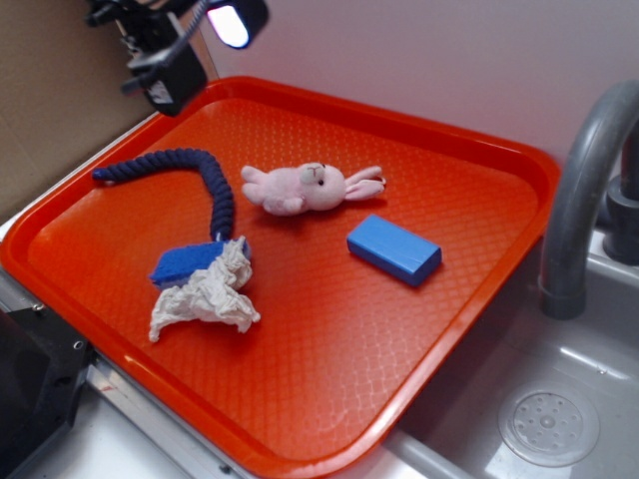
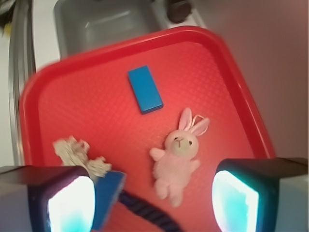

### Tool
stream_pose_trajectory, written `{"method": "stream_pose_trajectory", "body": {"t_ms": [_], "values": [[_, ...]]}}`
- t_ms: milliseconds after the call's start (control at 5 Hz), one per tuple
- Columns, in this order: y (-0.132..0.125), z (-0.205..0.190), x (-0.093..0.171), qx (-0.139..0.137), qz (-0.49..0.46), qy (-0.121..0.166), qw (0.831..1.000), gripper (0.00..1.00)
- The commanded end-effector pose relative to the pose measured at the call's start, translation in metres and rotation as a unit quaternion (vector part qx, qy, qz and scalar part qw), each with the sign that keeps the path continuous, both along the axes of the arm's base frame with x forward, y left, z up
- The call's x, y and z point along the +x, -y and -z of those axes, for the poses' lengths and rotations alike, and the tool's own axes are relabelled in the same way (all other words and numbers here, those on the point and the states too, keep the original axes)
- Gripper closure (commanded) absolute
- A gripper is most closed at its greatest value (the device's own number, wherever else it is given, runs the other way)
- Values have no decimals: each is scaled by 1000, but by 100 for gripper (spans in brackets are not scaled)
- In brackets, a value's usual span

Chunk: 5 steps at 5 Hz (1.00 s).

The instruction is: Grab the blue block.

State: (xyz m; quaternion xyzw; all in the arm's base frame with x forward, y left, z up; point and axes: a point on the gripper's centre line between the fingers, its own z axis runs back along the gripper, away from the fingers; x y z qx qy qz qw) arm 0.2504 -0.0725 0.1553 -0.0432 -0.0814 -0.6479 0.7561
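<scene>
The blue block (image 1: 393, 249) is seen lying free on the red tray (image 1: 329, 399), toward its sink-side edge, just beside the pink bunny (image 1: 305, 188). The pincer (image 2: 153, 198) is held spread and empty, high above. The approach step is judged in hand; moving across to the block is called for.

Glossy textured plastic tray (image 1: 469, 230) — smooth matt blue block (image 1: 393, 249) (fuzzy plush bunny (image 1: 305, 188)).

Bright-blue block (image 1: 393, 249), pink bunny (image 1: 305, 188), navy rope (image 1: 190, 172), textured red tray (image 1: 329, 349)
</scene>
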Motion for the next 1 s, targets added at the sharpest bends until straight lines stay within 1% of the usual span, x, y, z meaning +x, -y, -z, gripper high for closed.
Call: {"method": "stream_pose_trajectory", "body": {"t_ms": [0,200,400,800], "values": [[54,34,1,69,95,14,993,0],[64,54,3,81,97,3,992,0],[75,73,5,84,94,-1,992,0],[95,114,8,106,96,-8,990,0]]}}
